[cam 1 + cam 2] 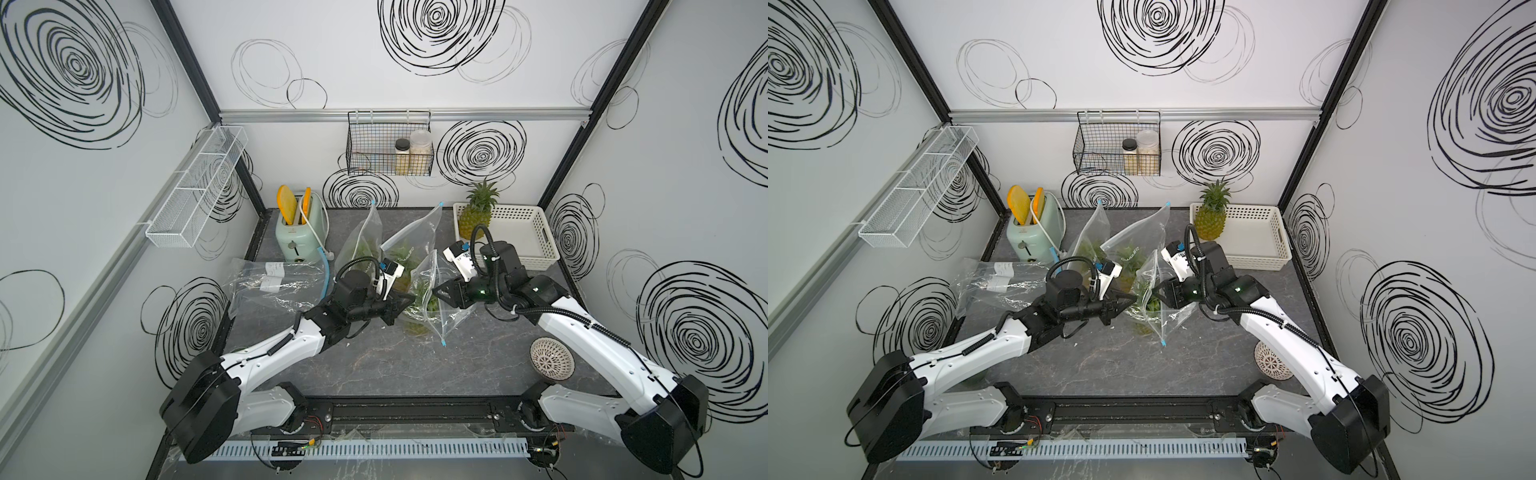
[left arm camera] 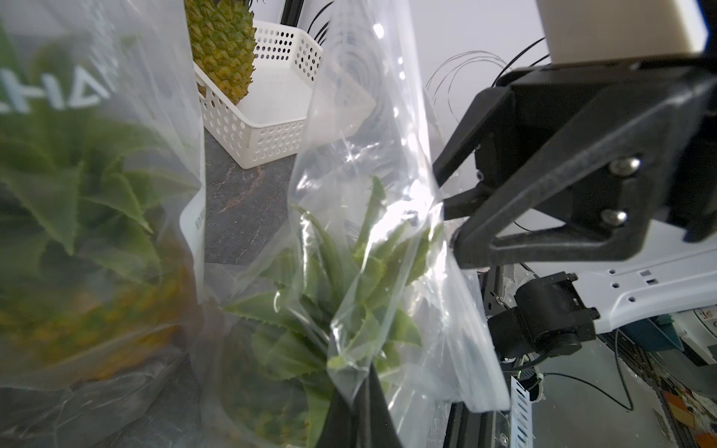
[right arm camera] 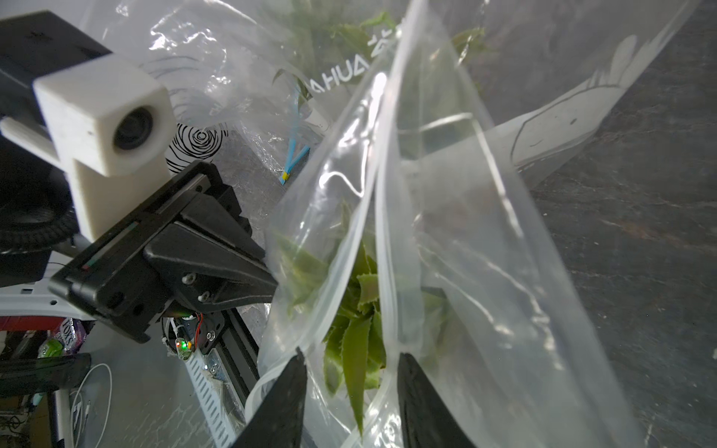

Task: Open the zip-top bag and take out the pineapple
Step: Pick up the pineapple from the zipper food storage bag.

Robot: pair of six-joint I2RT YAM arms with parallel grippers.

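The left pincer [image 3: 271, 289] pinches one lip of the limp, slippery bag [image 3: 465, 240], the right pincer [image 3: 351, 360] gapes half-open astride the other; the heavy pineapple [image 2: 264, 415] probably wants gripping by its stiff crown [image 2: 329, 279]

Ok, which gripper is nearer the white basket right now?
Right. The right gripper is at the side of the zip-top bag that faces the white basket. The left gripper pinches the opposite side, farther away.

Soft, even light surrounds me, shadows faint; both top views bow at the edges. Glare streaks the zip-top bag [image 2: 392, 128] in my 2 wrist views (the neighbouring bagged pineapple [image 2: 85, 201] blurs).
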